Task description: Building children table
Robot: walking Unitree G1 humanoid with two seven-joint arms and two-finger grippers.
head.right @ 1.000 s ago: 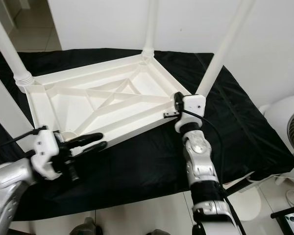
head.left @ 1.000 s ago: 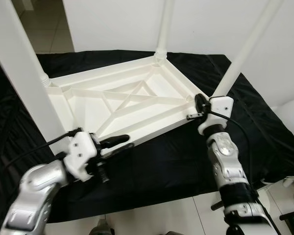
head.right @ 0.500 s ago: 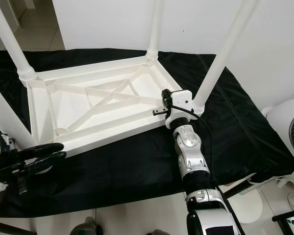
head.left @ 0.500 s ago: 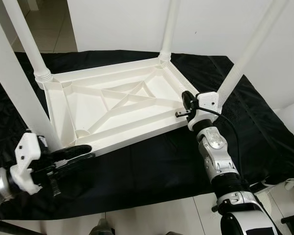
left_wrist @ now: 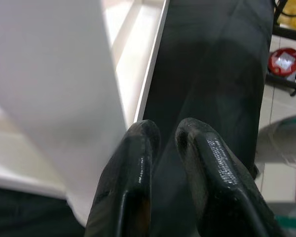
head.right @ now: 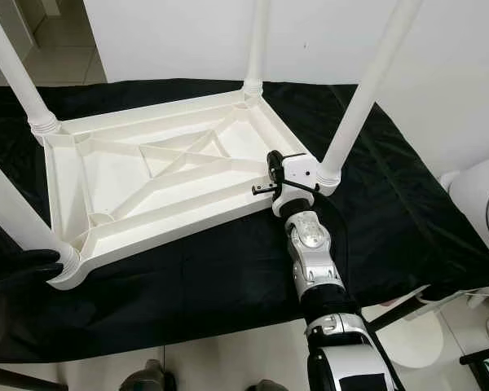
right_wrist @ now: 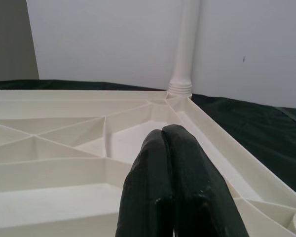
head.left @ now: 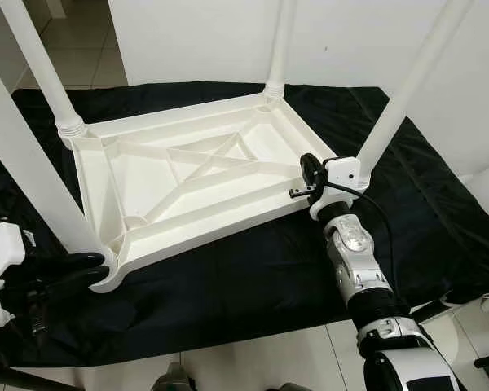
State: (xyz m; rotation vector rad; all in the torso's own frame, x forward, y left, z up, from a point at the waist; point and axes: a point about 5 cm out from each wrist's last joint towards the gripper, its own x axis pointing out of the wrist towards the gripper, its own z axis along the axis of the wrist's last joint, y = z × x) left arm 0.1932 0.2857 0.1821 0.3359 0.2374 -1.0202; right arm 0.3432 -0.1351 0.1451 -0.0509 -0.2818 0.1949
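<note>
We have the table (head.left: 196,175) upside down on the black cloth (head.left: 253,269), its ribbed underside up and all four legs standing in their corner sockets. Our right end effector (right_wrist: 173,170) sits at the 3 o'clock corner, fingers pressed together and empty, resting over the frame just beside the leg (head.left: 399,90) there. Our left end effector (left_wrist: 170,163) is at the 8 o'clock corner, fingers nearly closed on nothing, beside the near leg (head.left: 28,171). We judge the step to be seating or checking the legs; to do it well we should brace the frame with the right while the left grips its leg low near the socket, pushing straight along it, not sideways.
</note>
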